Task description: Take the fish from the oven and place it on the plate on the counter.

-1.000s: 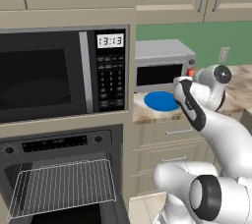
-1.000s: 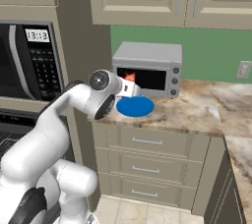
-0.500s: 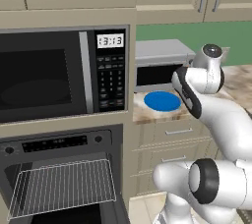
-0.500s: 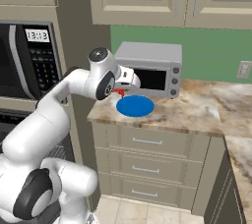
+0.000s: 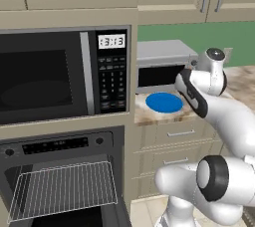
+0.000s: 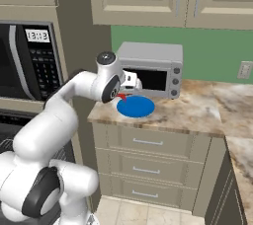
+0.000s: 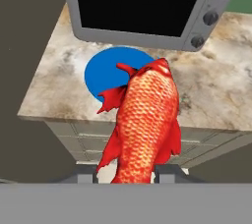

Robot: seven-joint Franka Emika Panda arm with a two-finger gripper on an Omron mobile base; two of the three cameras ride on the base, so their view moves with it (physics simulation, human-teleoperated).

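1. Gripper [image 7: 123, 173] is clamped on the fish [image 7: 145, 125], jaws part-way apart with one dark tip on each side of the body.
2. In the hand view the fish runs lengthwise away from the camera, red-orange and scaly, fins spread to both sides.
3. Its far end overlaps the near right part of the plate [image 7: 106, 68] in that view; whether it touches the plate I cannot tell.
4. In the right base view the gripper [image 6: 124, 90] sits just left of the plate [image 6: 136, 106], a bit of red fish [image 6: 120, 95] showing under the hand.
5. Plate lies flat on the counter [image 6: 197, 108], right in front of the toaster oven [image 6: 150, 68].
6. In the left base view the plate [image 5: 164, 102] is uncovered; the arm's forearm crosses just right of it, hand hidden behind the arm.
7. Oven [image 5: 60, 181] is at lower left, door open, wire rack [image 5: 62, 188] pulled forward.
8. Microwave [image 5: 64, 74] sits above the oven.
9. Cream drawers [image 6: 148, 157] with silver handles are under the counter.
10. Toaster oven door is closed, dark window, three knobs [image 7: 210, 17] down its right side.
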